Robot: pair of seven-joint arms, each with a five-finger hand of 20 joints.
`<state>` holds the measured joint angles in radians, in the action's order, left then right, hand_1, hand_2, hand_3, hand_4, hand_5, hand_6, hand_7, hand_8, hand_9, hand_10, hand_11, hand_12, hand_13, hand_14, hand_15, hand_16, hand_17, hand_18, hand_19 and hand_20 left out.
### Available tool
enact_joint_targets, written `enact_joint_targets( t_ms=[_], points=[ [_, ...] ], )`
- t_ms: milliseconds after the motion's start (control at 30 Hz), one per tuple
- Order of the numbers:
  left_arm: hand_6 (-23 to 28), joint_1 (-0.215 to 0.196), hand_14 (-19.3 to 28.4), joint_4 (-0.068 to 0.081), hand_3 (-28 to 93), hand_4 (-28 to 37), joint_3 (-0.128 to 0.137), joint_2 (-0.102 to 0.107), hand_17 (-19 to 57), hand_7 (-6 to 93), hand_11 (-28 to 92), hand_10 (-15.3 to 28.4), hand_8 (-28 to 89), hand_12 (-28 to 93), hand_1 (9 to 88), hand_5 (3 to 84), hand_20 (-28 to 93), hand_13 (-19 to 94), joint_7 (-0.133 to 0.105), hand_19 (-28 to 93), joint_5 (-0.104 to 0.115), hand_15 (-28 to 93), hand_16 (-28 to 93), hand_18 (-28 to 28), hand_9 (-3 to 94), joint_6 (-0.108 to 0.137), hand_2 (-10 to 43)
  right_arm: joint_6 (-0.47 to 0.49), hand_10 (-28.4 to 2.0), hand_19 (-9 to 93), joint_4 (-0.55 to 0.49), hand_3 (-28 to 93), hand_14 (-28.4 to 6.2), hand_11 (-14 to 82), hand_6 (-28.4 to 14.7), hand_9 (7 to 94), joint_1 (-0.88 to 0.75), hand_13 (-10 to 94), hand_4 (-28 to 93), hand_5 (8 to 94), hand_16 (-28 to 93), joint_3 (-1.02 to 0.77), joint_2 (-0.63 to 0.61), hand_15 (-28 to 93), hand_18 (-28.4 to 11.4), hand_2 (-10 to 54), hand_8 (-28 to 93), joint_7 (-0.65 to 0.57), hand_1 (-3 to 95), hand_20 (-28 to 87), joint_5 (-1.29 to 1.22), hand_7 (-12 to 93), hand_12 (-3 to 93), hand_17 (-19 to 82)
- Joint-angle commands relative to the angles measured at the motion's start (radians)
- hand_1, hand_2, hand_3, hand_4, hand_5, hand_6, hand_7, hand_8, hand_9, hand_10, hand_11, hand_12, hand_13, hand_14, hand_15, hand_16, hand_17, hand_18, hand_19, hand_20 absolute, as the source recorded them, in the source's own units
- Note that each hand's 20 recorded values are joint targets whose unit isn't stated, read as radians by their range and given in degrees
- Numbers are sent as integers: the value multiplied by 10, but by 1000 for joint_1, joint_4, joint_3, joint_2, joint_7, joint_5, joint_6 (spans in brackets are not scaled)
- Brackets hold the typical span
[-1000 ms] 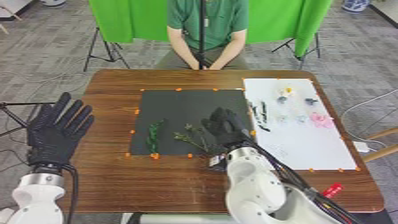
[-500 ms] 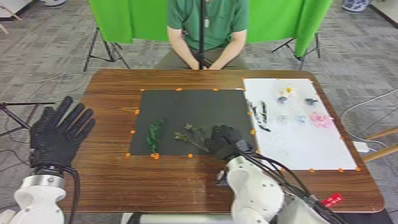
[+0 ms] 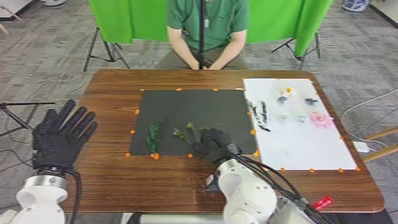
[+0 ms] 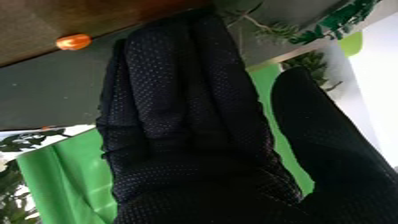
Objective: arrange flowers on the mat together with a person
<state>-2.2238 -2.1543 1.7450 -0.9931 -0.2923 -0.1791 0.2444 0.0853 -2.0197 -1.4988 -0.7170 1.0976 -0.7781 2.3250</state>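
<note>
Head view: white sheet (image 3: 306, 150) lies beside mat (image 3: 182, 107), green cloth (image 3: 271, 25) beyond

A robotics lab or similar test room is suggested by the white robot arms (image 3: 40, 195) set at a wooden surface (image 3: 102, 190) dotted with orange markers (image 3: 155, 156). Beyond its far edge, green cloth (image 3: 133, 20) is hung as a backdrop, and black stands (image 3: 109, 50) are placed on grey flooring (image 3: 53, 55) crossed by cables.
</note>
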Motion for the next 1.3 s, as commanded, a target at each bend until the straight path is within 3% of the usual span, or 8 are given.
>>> enact_joint_targets(
  t_ms=[33,567,700,900,1000,1100,1300],
  points=[
    [65,-14,146,4,702,-283,-7,-4,-69,127,194,149,-109,94,302,349,122,226,-1,308,17,318,-49,139,300,12,102,13,-233,843,17,714,-228,155,-87,683,-20,499,-151,760,270,5,18,626,-267,201,-92,1,274,176,-10,130,186,284],
    [66,-18,147,3,700,-283,-7,-8,-69,128,196,149,-109,93,302,351,121,227,3,311,22,323,-53,139,301,25,107,-15,-220,840,5,707,-221,144,-77,676,-23,512,-148,753,259,-3,19,627,-266,185,-91,25,264,173,-56,138,175,285],
    [67,-23,147,4,700,-283,-3,-15,-69,129,198,150,-109,94,300,353,121,227,-6,312,48,325,-53,139,302,24,110,-10,-223,840,-4,706,-220,145,-79,675,-27,513,-147,744,259,-9,10,628,-266,180,-91,14,260,173,-64,139,175,286],
    [67,-37,148,-1,699,-283,9,-18,-69,129,199,150,-110,93,298,354,120,227,-17,312,51,327,-54,138,302,16,113,-152,-222,848,-20,704,-219,155,-77,688,-39,527,-147,748,256,-25,-24,632,-265,177,-86,-2,258,174,-65,157,177,297],
    [67,-26,147,2,699,-283,10,-15,-69,129,199,150,-109,92,296,354,120,227,-25,313,82,326,-56,138,303,6,114,-195,-221,865,-24,702,-215,164,-73,700,-38,543,-146,748,255,-54,-37,636,-266,176,-83,-11,257,178,-74,178,180,311],
    [67,-20,148,3,699,-283,12,-11,-69,128,198,149,-109,92,295,354,120,227,-26,313,70,327,-56,138,303,5,114,-276,-220,867,-24,703,-212,167,-72,703,-41,547,-145,746,253,-91,-54,635,-265,175,-84,-10,255,177,-75,189,181,313],
    [66,-10,148,6,698,-283,15,-7,-69,127,198,149,-109,93,294,354,120,227,-23,314,69,326,-56,138,304,2,115,-412,-221,824,-62,721,-204,172,-80,672,-83,527,-154,670,220,-235,-109,589,-251,157,-93,48,240,154,-248,177,184,291]
  ],
)
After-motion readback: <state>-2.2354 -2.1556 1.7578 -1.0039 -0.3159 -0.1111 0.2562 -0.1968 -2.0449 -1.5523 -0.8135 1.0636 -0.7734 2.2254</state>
